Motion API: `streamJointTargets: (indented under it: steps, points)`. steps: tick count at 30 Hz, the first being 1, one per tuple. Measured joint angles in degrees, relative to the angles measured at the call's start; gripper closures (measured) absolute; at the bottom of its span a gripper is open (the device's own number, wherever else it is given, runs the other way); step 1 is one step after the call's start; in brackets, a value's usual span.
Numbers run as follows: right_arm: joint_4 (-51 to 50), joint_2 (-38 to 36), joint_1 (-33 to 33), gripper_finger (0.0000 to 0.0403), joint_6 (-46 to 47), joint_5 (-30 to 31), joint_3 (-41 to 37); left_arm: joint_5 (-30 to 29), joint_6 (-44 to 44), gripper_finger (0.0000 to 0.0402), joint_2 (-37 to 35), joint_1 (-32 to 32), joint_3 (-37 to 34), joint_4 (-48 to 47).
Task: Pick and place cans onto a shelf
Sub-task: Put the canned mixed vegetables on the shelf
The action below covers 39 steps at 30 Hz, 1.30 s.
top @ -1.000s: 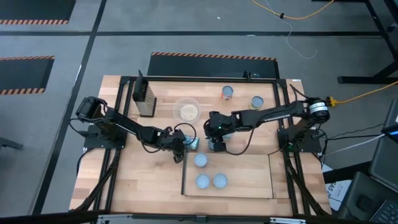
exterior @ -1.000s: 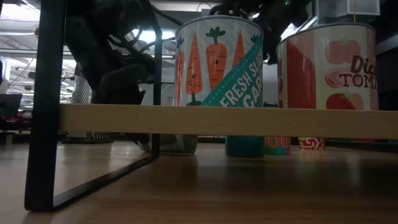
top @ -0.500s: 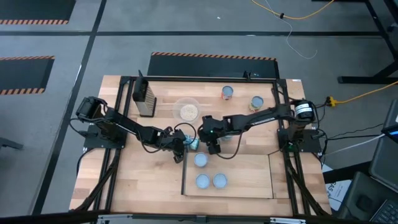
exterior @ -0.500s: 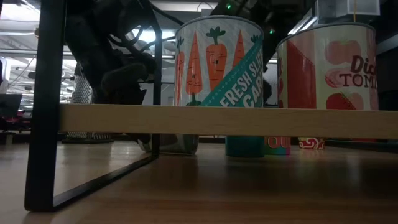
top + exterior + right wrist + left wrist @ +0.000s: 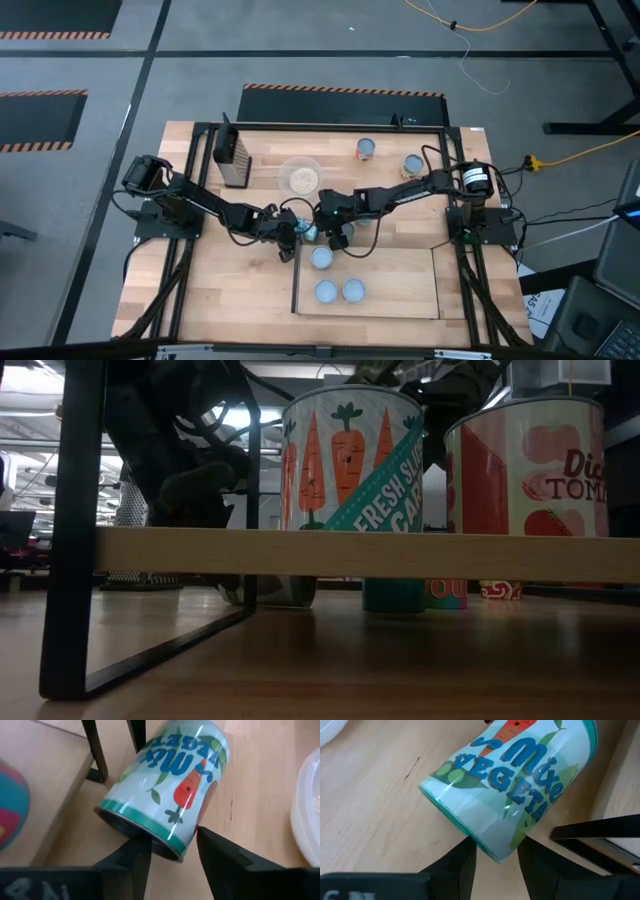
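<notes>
A teal-labelled can hangs tilted beside the shelf's far-left corner, between my two grippers. My left gripper is part open at the can's bottom end. My right gripper comes from the table's right. Its open fingers stand on either side of the can's top end. Three cans stand upright on the shelf. Two more cans stand on the table at the far side. My left gripper has the rim of the can's bottom end between its two fingers, coming slanting down from the table's left. The can is tilted, its top end pointing away from the gripper. Whether its lower edge rests on the table does not show. My right gripper's fingers flank the rim of the can's top end; I cannot tell whether they touch it.
A clear bowl and a metal grater stand at the table's far left. The shelf's dark leg stands close to the can. The right half of the shelf panel is bare.
My right gripper has come down and toward the table's left, up to the can in my left gripper. The can has stayed where it was.
</notes>
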Motion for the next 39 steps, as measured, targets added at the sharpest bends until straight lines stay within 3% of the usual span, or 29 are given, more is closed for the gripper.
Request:
streamJointTargets:
  steps: [13, 26, 39]
  points:
    - [0.4, 0.0, -0.2, 0.0391, 0.3, 0.4, 0.0, 0.6, 0.1, 0.0266, 0.0, -0.1, 0.0, 0.6]
    - [-2.4, -1.5, -0.1, 0.0396, 0.3, 1.1, 0.0, -0.1, 0.1, 0.0266, 0.0, 0.0, 0.1, 0.6]
    - [-12.4, -9.3, -0.8, 0.0396, 0.2, 4.2, 0.0, -0.6, 0.0, 0.0266, 0.0, 0.1, 0.0, 0.2]
